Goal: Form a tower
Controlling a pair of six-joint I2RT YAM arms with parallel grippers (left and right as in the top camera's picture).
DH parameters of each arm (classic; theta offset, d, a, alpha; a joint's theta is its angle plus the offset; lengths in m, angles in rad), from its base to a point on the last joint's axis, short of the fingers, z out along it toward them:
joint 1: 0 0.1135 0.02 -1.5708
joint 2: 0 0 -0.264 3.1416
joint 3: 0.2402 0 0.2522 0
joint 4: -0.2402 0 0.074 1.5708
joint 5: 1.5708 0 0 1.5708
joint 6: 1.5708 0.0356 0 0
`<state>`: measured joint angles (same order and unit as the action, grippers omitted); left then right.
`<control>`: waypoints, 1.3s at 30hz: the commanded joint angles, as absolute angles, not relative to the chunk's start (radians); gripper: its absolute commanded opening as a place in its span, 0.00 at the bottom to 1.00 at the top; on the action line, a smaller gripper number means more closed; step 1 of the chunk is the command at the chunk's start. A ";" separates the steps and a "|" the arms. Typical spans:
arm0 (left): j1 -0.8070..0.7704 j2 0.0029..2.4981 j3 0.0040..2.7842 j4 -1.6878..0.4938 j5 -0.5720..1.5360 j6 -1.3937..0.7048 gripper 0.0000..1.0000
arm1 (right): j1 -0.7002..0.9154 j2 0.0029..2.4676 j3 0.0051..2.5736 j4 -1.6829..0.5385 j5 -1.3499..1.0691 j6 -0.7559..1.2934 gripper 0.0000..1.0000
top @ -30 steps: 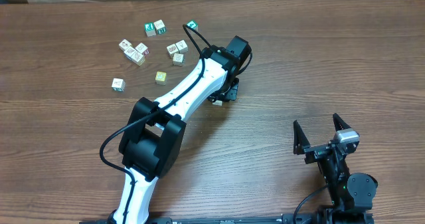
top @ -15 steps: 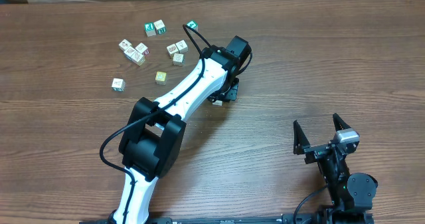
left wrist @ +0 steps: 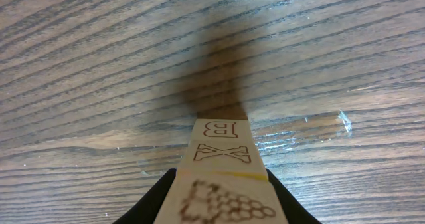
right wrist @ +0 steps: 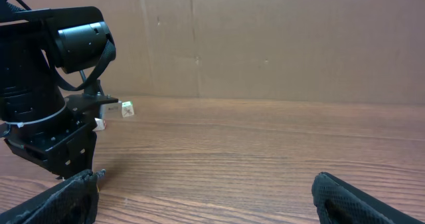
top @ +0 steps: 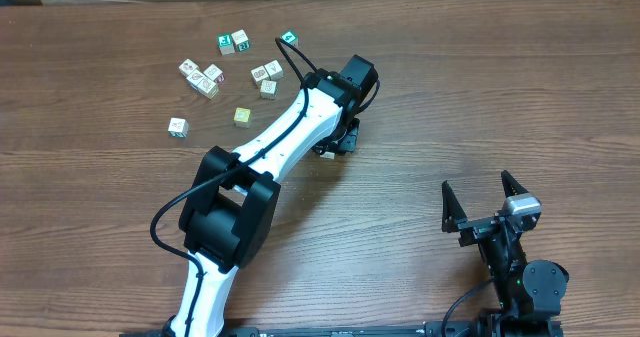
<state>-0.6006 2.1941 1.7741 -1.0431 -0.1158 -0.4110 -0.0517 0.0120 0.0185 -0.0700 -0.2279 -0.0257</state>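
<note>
**Danger of knocking down the tower (left wrist: 222, 151) while letting go.**

Could topple if drawn away sideways, or with one finger dragging on the top cube (left wrist: 222, 204), being so narrow and only loosely stacked. Could also push that cube off the one marked X. Grips the top cube with the left gripper (left wrist: 220, 175), closed narrow, both dark fingers seemingly against its sides. Holds the right gripper (top: 475, 182) spread wide and empty, at the near right of the table (top: 500, 77), well apart. Stands upright near the middle of the table, under the left wrist, apart from the loose cubes (top: 210, 77) at the far left. Shows pale wooden faces: a B lowest in view, an X above it, then a blurred pattern like a bunch of grapes. Looks well aligned; no red mark to be seen here.
</note>
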 commanded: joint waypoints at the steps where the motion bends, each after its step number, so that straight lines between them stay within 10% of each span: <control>1: -0.600 2.188 1.764 -1.037 -0.108 -0.400 0.32 | -0.048 0.003 0.008 -0.065 -0.218 -0.024 1.00; 39: -0.594 2.157 1.834 -1.053 -0.107 -0.403 0.42 | -0.048 0.003 0.008 -0.065 -0.218 -0.024 1.00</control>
<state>-0.6006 2.1937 1.7973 -1.0485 -0.1158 -0.4114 -0.0517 0.0120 0.0185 -0.0700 -0.2279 -0.0257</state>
